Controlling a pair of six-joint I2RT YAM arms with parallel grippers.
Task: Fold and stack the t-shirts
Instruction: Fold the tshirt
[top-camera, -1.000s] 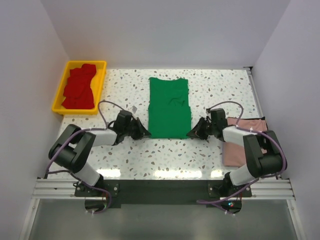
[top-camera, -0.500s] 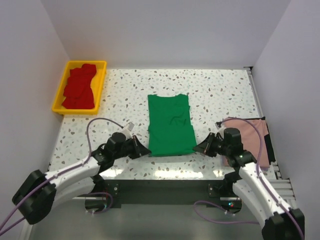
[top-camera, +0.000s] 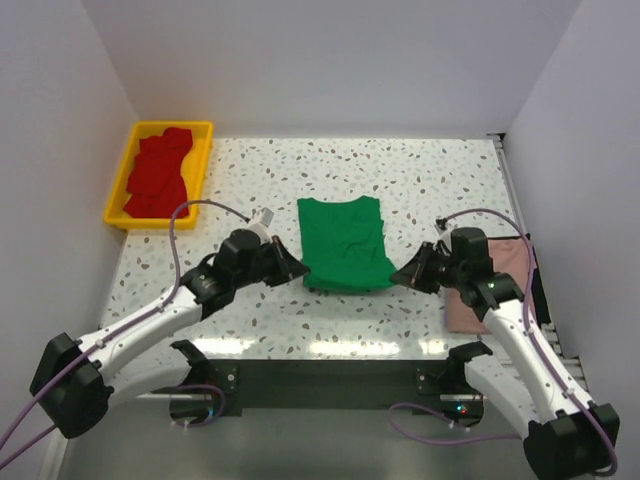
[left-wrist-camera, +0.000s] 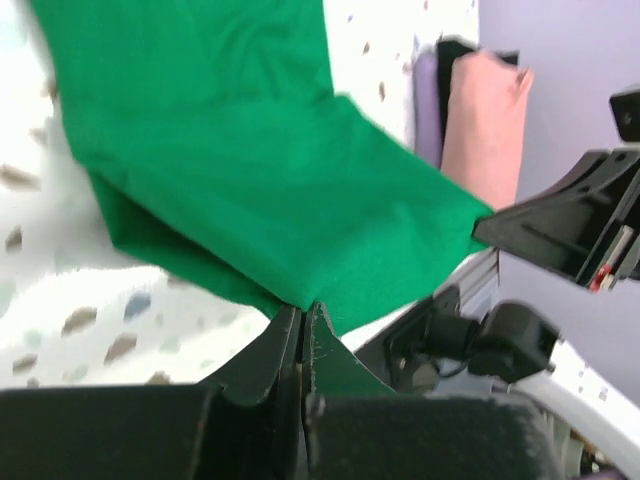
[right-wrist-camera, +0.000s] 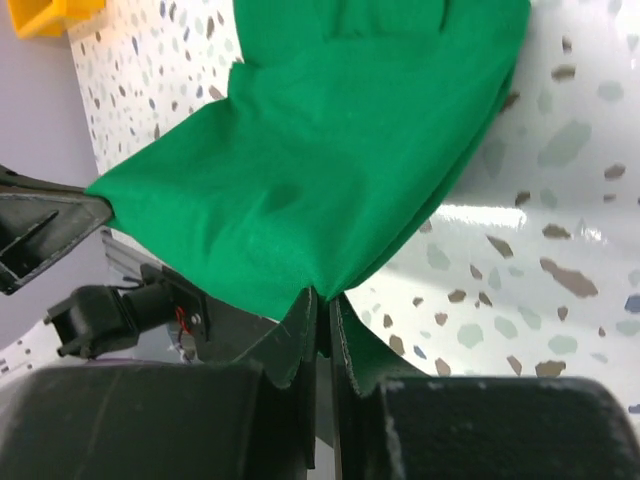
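Overhead view first: green t-shirt (top-camera: 345, 240) lies mid-tabletop (top-camera: 450, 180), its near hem raised between the left gripper (top-camera: 292, 270) and the right gripper (top-camera: 403, 276). One gripper at each near corner holds that edge taut and level, probably so it can be folded toward the far end. Pink t-shirt (top-camera: 515, 255) sits at the right edge, partly under the right arm, apparently the base of the stack. Red t-shirts (top-camera: 155, 175) lie in the yellow tray (top-camera: 170, 126) at far left.

Left wrist view: the left gripper (left-wrist-camera: 303, 315) is pinched tight on the green corner, with cloth stretching across to the other gripper.

Right wrist view: the right gripper (right-wrist-camera: 322, 300) is likewise clamped on its corner, the lifted hem sagging slightly between the two.
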